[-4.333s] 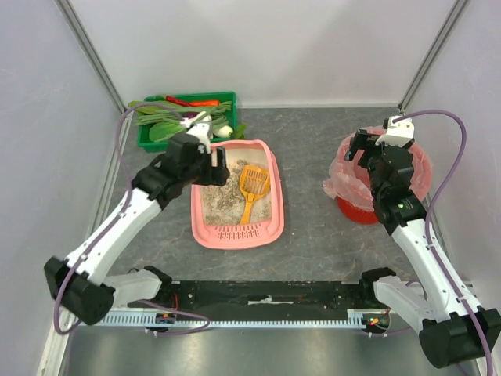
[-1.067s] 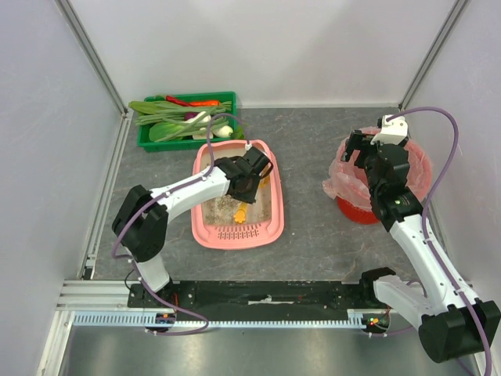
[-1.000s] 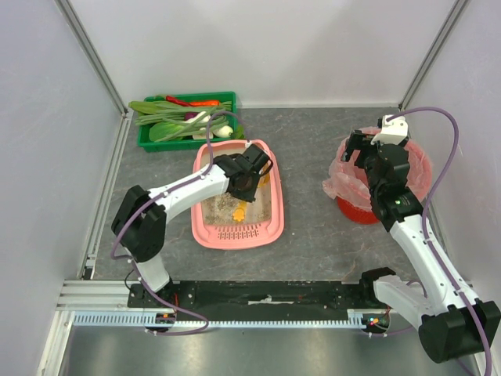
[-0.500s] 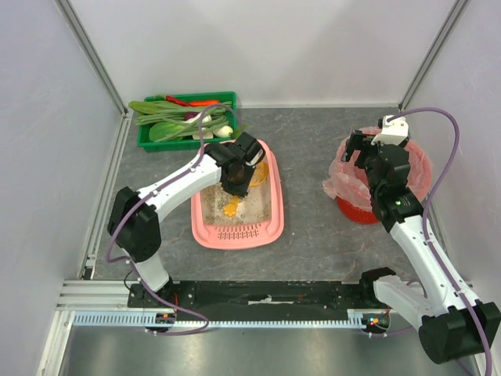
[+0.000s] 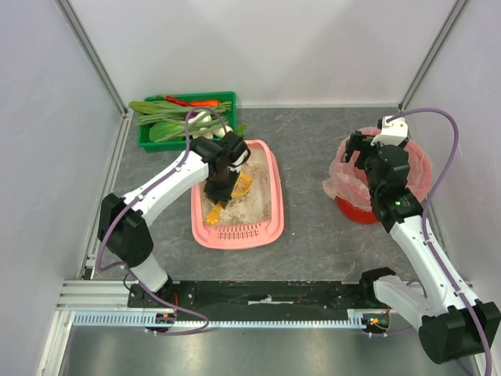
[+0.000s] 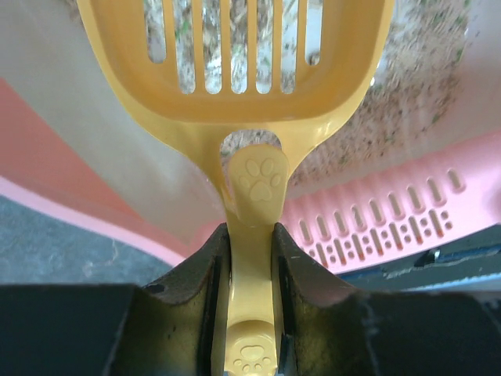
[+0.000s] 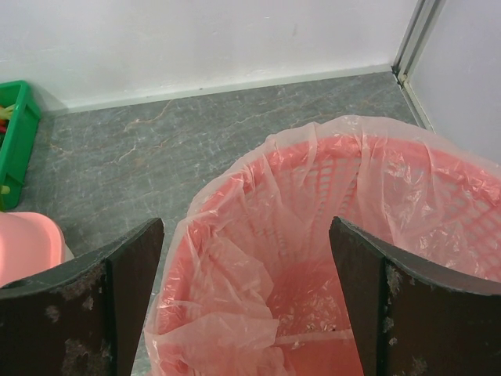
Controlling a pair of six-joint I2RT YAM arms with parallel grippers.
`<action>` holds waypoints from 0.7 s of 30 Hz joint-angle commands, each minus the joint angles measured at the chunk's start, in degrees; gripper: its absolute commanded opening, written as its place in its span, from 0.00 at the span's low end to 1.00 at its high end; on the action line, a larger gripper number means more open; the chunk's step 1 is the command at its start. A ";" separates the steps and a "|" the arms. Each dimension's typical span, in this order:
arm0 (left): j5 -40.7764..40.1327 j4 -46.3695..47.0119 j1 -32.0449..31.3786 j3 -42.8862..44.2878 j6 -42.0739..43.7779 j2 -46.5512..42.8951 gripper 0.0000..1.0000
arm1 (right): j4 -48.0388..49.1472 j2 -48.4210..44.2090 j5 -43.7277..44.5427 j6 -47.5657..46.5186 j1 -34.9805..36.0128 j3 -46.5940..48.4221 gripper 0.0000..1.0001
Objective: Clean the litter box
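**A:** Where did the litter box [image 5: 275, 205] sit?

**B:** On the grey surface [image 5: 313, 235], left of centre, just in front of the green vegetable crate [image 5: 149, 142]. Pink, with rounded corners, and the slotted ledge [image 6: 391, 231] was at the near end. Sandy grey-beige litter [image 5: 254, 205] lay inside.

**A:** And the left fingers [image 6: 213, 262]?

**B:** Closed tight on the handle of a yellow litter scoop [image 6: 258, 117], one finger on each side and a paw print showing just past the tips. In the overhead view they [image 5: 221, 182] hung over the left half of the box. The scoop [image 5: 227, 196] was tilted, handle end towards the near left and slotted head towards the far right.

**A:** Was the head touching the litter?

**B:** I could not tell. In the wrist view litter showed through the slots, but nothing showed contact.

**A:** Right side?

**B:** The right fingers [image 7: 129, 270] were spread wide and held nothing — they were poised over the mouth of a red bin [image 7: 438, 196] lined with a pink bag [image 7: 235, 266]. From above, the bin [image 5: 352, 207] stood at the right of the surface, well apart from the box, with the fingers [image 5: 362, 149] over its far-left rim.
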 commanded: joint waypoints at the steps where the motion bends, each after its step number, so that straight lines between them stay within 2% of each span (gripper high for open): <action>1: 2.49 -8.45 -0.21 2.29 -1.22 -2.40 0.02 | 1.84 -0.12 -0.29 -0.09 0.01 -0.59 0.96; 6: 0.65 -12.85 -0.12 4.48 -2.09 -3.55 0.02 | 2.02 0.23 -0.29 -0.09 0.01 -0.77 0.96; 12: 3.73 -15.22 0.58 2.37 -2.89 -4.08 0.02 | 1.93 0.23 -0.55 0.17 0.01 -0.85 0.96; 20: 10.83 -16.37 1.90 2.38 -5.70 -5.05 0.02 | 1.93 -1.61 -0.91 0.35 -0.08 -1.21 0.96; 21: 13.80 -16.37 1.81 1.77 -5.61 -4.43 0.02 | 2.02 -1.61 -0.91 0.52 0.01 -1.21 0.96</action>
